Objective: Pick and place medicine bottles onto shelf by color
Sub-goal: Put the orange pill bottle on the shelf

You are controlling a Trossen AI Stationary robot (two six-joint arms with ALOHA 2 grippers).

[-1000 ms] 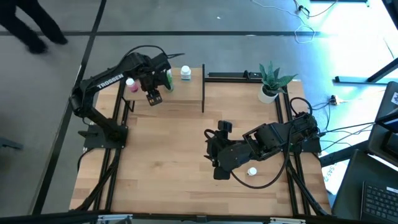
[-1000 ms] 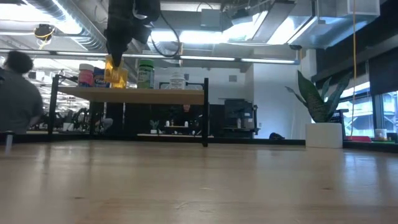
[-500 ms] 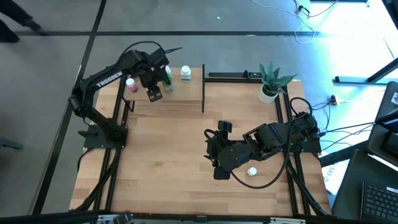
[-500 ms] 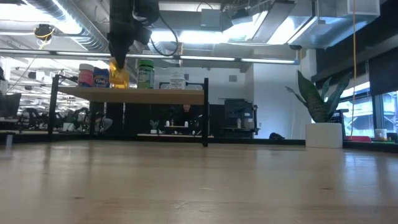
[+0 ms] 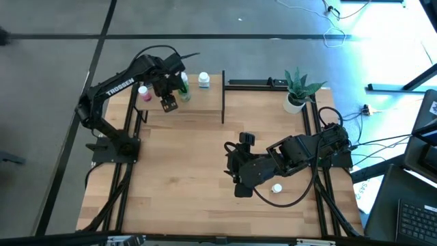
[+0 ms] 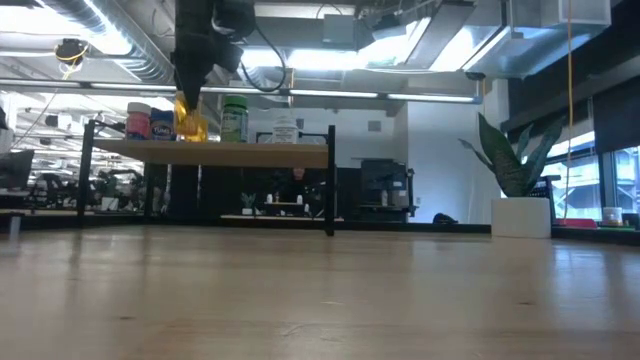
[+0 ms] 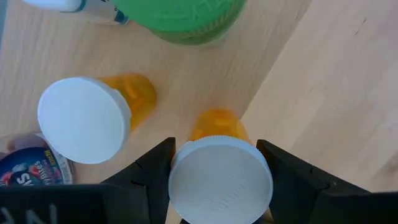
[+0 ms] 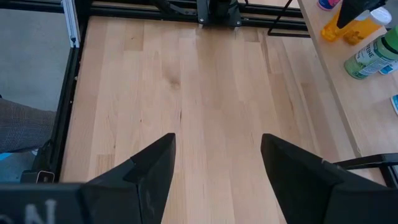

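Two arms at a wooden worktop (image 5: 191,164). Left hand (image 7: 219,163): over the shelf (image 5: 205,102) at the worktop's far left; fingers clamped on the white cap of an orange bottle (image 7: 217,127), held upright near the shelf's front edge. Beside it on the shelf: a second orange bottle (image 7: 93,118), standing; a green bottle (image 7: 180,18) behind; a blue-labelled bottle (image 7: 25,171) at the side. Low view, along the shelf: pink bottle (image 6: 138,121), blue, the orange one under the hand, green, then a white bottle (image 6: 285,129), spaced apart from the others. One white-capped bottle (image 5: 276,188) lies on the worktop under the right arm. Right hand (image 8: 217,163): waiting high over the worktop's middle, fingers spread, holding nothing. Potted plant (image 5: 298,87) at the far right corner.
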